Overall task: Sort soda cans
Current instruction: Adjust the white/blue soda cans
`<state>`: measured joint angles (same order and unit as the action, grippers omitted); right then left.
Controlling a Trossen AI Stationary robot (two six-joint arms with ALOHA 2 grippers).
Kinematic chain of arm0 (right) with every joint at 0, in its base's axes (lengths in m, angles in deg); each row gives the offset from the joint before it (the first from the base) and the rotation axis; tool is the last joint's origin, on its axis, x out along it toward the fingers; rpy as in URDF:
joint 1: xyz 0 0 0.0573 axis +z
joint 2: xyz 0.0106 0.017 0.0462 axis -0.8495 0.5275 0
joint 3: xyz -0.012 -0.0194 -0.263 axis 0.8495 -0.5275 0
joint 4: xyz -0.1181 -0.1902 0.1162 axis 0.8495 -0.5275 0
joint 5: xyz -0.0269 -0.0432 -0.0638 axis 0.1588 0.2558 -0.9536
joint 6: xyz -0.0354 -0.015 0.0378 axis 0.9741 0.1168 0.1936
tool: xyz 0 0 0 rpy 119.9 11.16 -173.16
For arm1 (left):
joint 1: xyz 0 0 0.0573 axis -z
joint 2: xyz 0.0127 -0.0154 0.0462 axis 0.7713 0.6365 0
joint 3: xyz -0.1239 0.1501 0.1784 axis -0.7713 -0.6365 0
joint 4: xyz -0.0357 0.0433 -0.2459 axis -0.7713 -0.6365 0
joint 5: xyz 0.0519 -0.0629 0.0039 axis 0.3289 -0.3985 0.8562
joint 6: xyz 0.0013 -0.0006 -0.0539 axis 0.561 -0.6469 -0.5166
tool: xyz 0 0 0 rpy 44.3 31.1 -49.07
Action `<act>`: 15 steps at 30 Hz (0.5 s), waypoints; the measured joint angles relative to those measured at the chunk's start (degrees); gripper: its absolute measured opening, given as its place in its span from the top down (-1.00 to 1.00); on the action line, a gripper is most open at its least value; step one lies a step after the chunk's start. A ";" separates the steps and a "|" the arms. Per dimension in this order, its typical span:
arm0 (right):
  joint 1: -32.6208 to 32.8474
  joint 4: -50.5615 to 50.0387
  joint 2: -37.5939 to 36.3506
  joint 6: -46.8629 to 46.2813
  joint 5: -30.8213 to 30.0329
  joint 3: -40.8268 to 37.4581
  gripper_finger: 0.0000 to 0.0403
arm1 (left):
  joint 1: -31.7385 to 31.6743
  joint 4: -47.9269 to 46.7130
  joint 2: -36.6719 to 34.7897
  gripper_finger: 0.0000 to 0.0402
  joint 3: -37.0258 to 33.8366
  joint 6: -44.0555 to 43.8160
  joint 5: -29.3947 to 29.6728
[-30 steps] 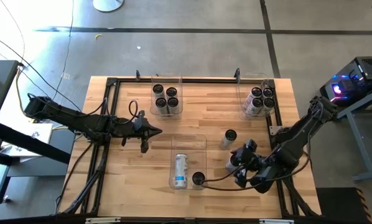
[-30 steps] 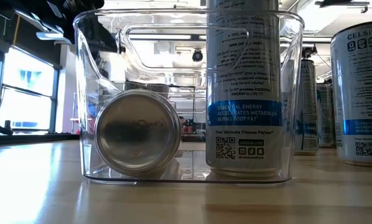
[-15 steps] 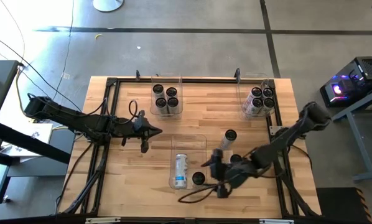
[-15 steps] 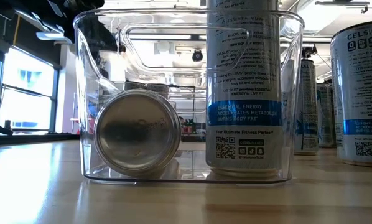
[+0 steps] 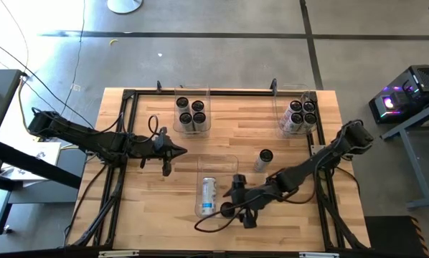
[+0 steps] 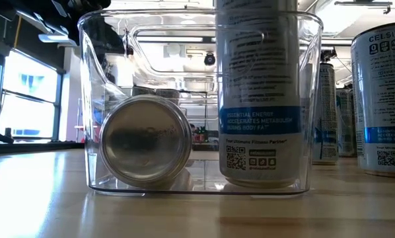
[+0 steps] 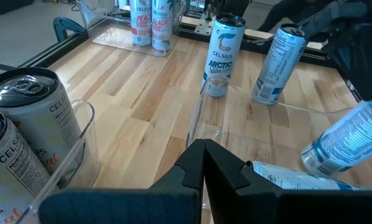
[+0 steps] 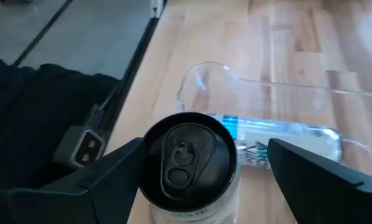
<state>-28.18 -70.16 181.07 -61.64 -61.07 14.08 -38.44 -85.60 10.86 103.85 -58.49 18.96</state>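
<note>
A clear bin (image 5: 218,163) near the table's front holds two soda cans. One lies on its side (image 5: 209,195); the other stands upright (image 5: 228,208) (image 6: 257,99) at the bin's near right corner. My right gripper (image 5: 232,204) (image 8: 204,168) is open, with one finger on each side of the upright can's dark top (image 8: 189,155). My left gripper (image 5: 178,150) (image 7: 203,155) hangs shut over the table's left half and holds nothing. My right gripper comes slanting down from the table's right. One finger (image 8: 120,168) lies against the upright can's side just under the top rim (image 8: 147,163). The other finger (image 8: 310,171) stands apart from it. The can stays with its base on the bin's floor.
Two clear bins at the far edge (image 5: 191,115) (image 5: 299,115) each hold several upright cans. One can (image 5: 265,158) stands free on the wood right of the near bin, and another (image 7: 276,62) stands close by, under my right arm. A black frame runs round the table.
My right gripper has swept from the table's near right toward the left edge, sinking and rolling about its own axis, and has come round the upright can in the near bin while staying open. That can has turned and shifted slightly. The left arm has kept still.
</note>
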 joint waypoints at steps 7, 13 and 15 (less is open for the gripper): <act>0.00 -0.68 -1.11 0.41 -2.76 -0.18 -0.66 | 0.00 0.00 0.00 1.00 0.00 -0.02 0.00; 0.39 1.40 -2.05 1.28 -2.87 -0.34 -0.66 | 0.00 -0.02 0.00 1.00 0.00 -0.02 0.00; 0.73 1.77 -2.11 1.25 -2.80 -0.34 -0.66 | 0.02 -0.06 -0.01 1.00 0.00 -0.02 0.00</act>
<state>-27.45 -68.38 178.96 -60.39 -63.87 13.74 -38.42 -85.66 10.86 103.85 -58.51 18.96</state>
